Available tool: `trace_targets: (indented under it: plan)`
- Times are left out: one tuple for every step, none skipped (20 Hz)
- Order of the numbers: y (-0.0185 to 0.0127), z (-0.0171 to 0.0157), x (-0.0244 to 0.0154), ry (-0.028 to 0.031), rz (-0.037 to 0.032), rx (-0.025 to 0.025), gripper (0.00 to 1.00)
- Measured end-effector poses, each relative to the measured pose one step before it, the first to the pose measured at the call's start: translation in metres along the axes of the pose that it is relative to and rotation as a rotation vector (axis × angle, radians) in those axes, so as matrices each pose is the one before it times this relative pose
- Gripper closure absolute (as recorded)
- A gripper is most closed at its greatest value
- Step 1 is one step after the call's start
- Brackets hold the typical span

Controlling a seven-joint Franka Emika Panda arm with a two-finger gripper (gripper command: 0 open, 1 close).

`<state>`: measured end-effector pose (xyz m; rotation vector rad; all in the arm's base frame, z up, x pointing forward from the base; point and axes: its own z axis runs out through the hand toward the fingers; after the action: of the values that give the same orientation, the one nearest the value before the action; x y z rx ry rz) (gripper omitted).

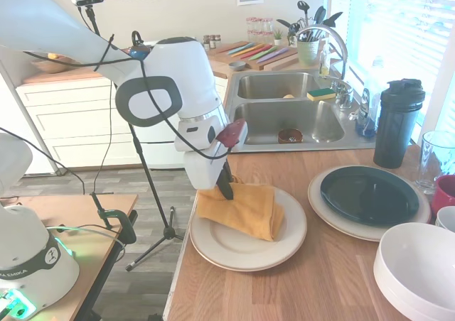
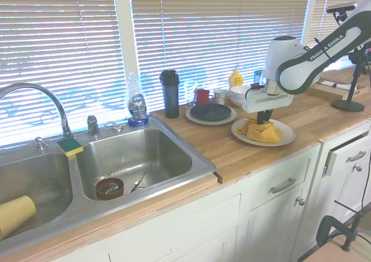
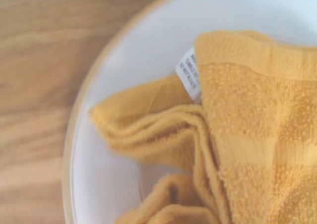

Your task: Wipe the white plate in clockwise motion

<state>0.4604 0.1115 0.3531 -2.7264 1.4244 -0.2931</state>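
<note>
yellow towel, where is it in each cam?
First exterior view: yellow towel on the white plate's far-left part, under the pincer.
Second exterior view: right of centre, on the plate.
Wrist view: fills the right and bottom.
Shared landmark: the white plate.

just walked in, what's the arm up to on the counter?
The gripper is pressing a folded yellow towel onto the white plate on the wooden counter, mid-wipe. The towel sits on the sink-side part of the plate, and the near part is bare. The dark plate and white bowls alongside are untouched.
</note>
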Motion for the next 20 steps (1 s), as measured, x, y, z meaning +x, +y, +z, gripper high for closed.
trace_targets:
  plan:
    - [-0.00432, 0.00426, 0.00340, 0.00270, 0.00559, -0.00302, 1.00]
    - [-0.00376, 0.00422, 0.00390, 0.00202, 0.00472, -0.00301, 1.00]
    - [-0.00367, 0.00337, 0.00473, 0.00320, 0.00538, -0.00137, 1.00]
    - [-0.00254, 0.00264, 0.00492, 0.00186, 0.00729, -0.00107, 1.00]
    - [-0.00192, 0.00119, 0.00535, 0.00156, 0.00645, 0.00023, 1.00]
    - [-0.00082, 0.00063, 0.00420, 0.00089, 0.00656, 0.00038, 1.00]
    - [0.00032, 0.00007, 0.00302, 0.00079, 0.00572, 0.00019, 1.00]
    - [0.00077, 0.00011, 0.00200, 0.00049, 0.00415, -0.00039, 1.00]
    - [0.00024, -0.00009, 0.00063, 0.00024, 0.00129, 0.00010, 1.00]
    - [-0.00012, -0.00043, -0.00013, 0.00011, -0.00023, 0.00087, 1.00]
    - [-0.00023, -0.00053, -0.00038, 0.00007, -0.00098, 0.00107, 1.00]
    - [-0.00052, -0.00130, -0.00080, 0.00076, -0.00178, 0.00248, 1.00]
    - [-0.00074, -0.00209, -0.00086, 0.00153, -0.00200, 0.00405, 1.00]
    - [-0.00126, -0.00282, -0.00050, 0.00217, -0.00163, 0.00549, 1.00]
    - [-0.00258, -0.00381, 0.00008, 0.00295, -0.00152, 0.00720, 1.00]
    - [-0.00333, -0.00428, 0.00036, 0.00310, -0.00168, 0.00702, 1.00]
    - [-0.00375, -0.00424, 0.00071, 0.00282, -0.00132, 0.00612, 1.00]
    - [-0.00446, -0.00470, 0.00079, 0.00273, -0.00169, 0.00561, 1.00]
    - [-0.00499, -0.00521, 0.00044, 0.00287, -0.00254, 0.00647, 1.00]
    - [-0.00512, -0.00526, -0.00002, 0.00226, -0.00354, 0.00485, 1.00]
